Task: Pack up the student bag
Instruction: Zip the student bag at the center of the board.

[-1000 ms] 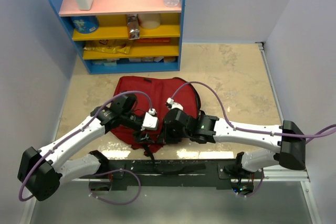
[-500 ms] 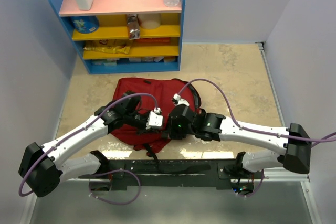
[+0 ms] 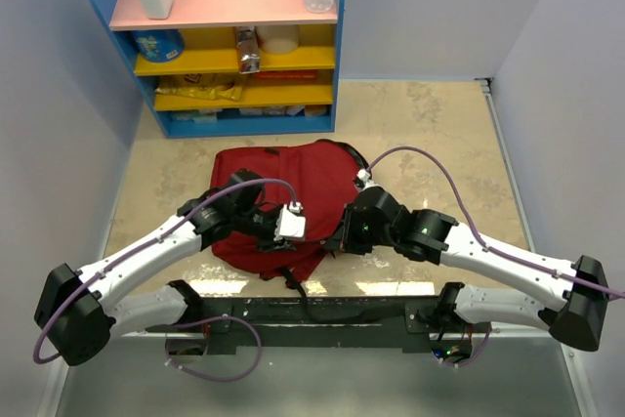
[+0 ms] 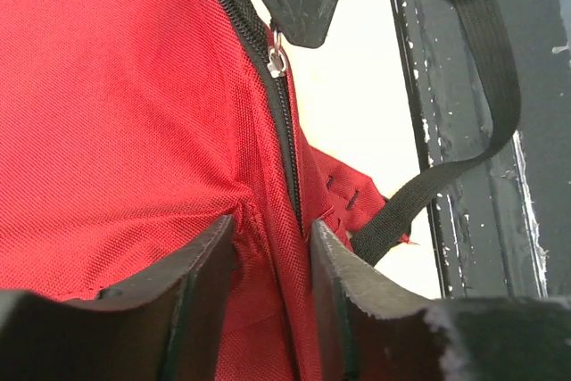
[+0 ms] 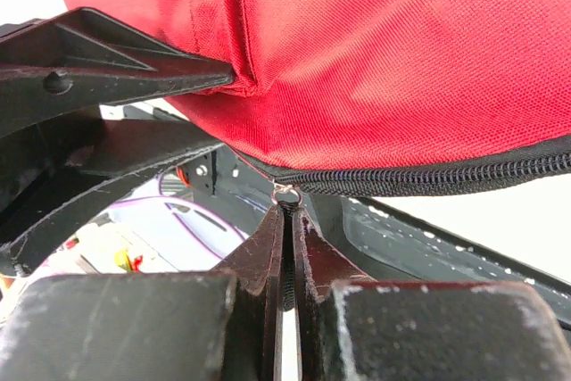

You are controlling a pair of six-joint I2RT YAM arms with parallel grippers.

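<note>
The student bag (image 3: 293, 178) was seen lying flat on the table (image 3: 439, 134), between the blue shelf (image 3: 225, 46) at the far side and the black rail (image 3: 322, 312) at the near edge where the arms were bolted. Its near edge was met by both arms, the left from the left side and the right from the right side.

The left gripper (image 4: 272, 234) was set against the red fabric near the bag's edge. Its fingers (image 4: 201, 283) were held a narrow way apart, and a ridge of fabric with the black zipper (image 4: 284, 140) running along it was caught in the gap between them. Whether that ridge was pinched or only straddled could not be told. A black strap (image 4: 482, 86) was seen looping off the bag's edge across the rail.

The right gripper (image 5: 285, 211) was closed tight, its fingers pressed together on the zipper pull (image 5: 285, 192), whose small metal ring showed just at the fingertips. The pull hung from the zipper line along the bag's lower seam, and the red fabric was spread above it. In the left wrist view, the right gripper's dark fingertips were seen at the top of the same zipper line.
</note>
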